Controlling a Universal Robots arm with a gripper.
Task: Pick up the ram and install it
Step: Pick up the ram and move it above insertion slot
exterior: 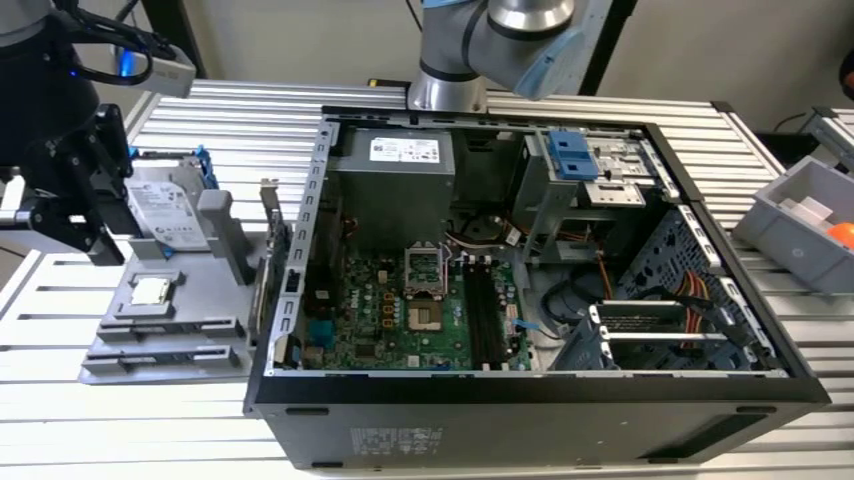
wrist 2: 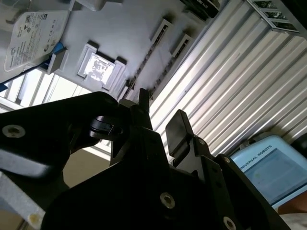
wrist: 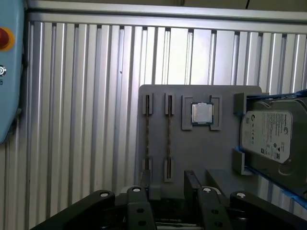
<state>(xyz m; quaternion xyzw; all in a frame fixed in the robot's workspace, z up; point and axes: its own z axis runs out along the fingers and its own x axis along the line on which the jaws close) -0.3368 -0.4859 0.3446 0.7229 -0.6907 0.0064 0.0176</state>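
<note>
Two ram sticks stand on edge in slots of the grey holder tray (wrist: 201, 158): one ram stick (wrist: 169, 139) and a second ram stick (wrist: 147, 139) beside it. In the second wrist view they are thin dark lines (wrist 2: 144, 60). My gripper (wrist: 169, 188) hovers above the tray's near end, open, and the first stick's line runs toward the gap between its black fingers (wrist: 192, 184). Nothing is held. In the exterior view the gripper (exterior: 78, 215) hangs over the tray (exterior: 167, 335), left of the open computer case. The motherboard's black slots (exterior: 483, 315) lie inside the case.
On the tray also sit a small square silver processor chip (wrist: 201, 113) and a silver hard drive (wrist: 267, 136) in a blue bracket. A blue control box (wrist: 9, 72) with a red button lies on the ribbed metal table. A grey bin (exterior: 807, 225) stands at the exterior view's right.
</note>
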